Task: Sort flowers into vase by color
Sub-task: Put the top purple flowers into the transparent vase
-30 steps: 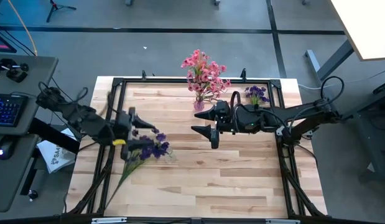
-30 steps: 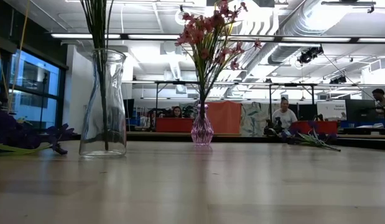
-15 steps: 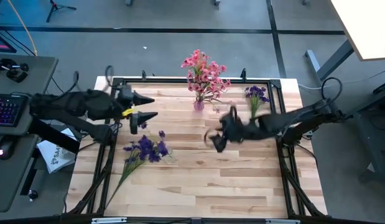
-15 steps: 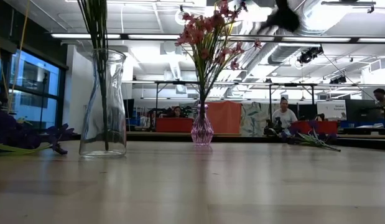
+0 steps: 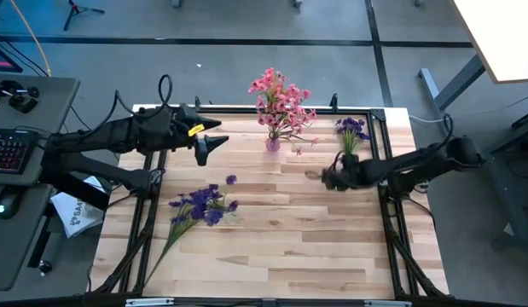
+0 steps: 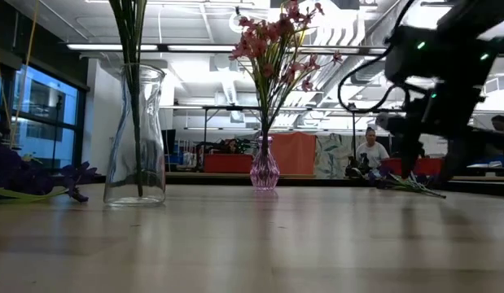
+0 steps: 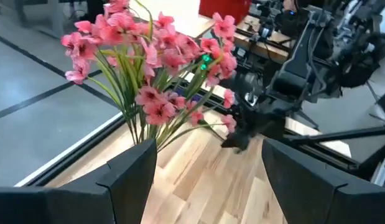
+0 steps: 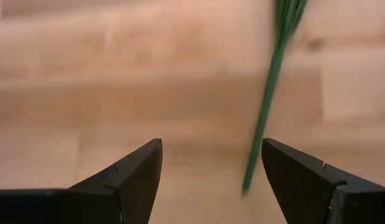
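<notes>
The left gripper (image 7: 208, 171) had its two dark fingers (image 7: 127, 174) spread wide apart, with nothing between them. Just ahead of them stood a bunch of pink flowers (image 7: 148, 68) on green stems. Farther ahead, past the flowers, the other dark arm (image 7: 285, 87) hung over the wooden table (image 7: 204, 180).

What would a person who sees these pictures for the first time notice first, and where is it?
The eye goes first to the pink flowers standing in a small pink vase at the far middle of the wooden table. Next comes the loose bunch of purple flowers lying on the table's left part. The left hand hangs open beside the pink bouquet, and the right hand is open over a green stem.
</notes>
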Robot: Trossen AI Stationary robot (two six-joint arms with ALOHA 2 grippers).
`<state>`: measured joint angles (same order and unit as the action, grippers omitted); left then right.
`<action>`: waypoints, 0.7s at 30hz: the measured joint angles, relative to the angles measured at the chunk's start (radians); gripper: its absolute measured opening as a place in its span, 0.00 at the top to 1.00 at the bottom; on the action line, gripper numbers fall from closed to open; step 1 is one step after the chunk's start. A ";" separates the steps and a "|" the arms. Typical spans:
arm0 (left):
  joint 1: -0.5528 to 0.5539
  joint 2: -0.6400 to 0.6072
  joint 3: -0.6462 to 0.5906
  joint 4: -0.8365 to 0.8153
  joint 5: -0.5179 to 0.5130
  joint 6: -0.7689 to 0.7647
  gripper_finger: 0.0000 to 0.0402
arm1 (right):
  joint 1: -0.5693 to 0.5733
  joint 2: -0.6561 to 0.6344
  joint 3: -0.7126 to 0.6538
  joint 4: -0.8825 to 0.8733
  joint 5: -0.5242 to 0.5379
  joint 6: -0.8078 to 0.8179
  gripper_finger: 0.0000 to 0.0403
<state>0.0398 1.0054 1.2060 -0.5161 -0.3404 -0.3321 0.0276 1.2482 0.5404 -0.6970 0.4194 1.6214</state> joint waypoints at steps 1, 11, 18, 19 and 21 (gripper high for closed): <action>0.003 0.004 0.000 0.002 0.000 -0.011 0.31 | -0.046 -0.006 -0.007 0.012 0.002 -0.049 0.34; -0.034 0.024 0.000 0.005 0.000 -0.155 0.31 | -0.443 -0.012 -0.001 0.003 0.084 -0.433 0.34; -0.107 0.024 0.000 0.007 -0.045 -0.225 0.31 | -0.620 0.005 -0.078 0.209 -0.002 -0.613 0.34; -0.118 0.024 0.000 0.010 -0.060 -0.229 0.31 | -0.636 0.011 -0.089 0.231 -0.009 -0.613 0.34; -0.137 0.024 0.000 0.019 -0.091 -0.239 0.31 | -0.663 0.023 -0.109 0.255 -0.011 -0.610 0.34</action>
<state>-0.0971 1.0298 1.2060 -0.4973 -0.4313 -0.5707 -0.6355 1.2711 0.4309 -0.4420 0.4084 1.0119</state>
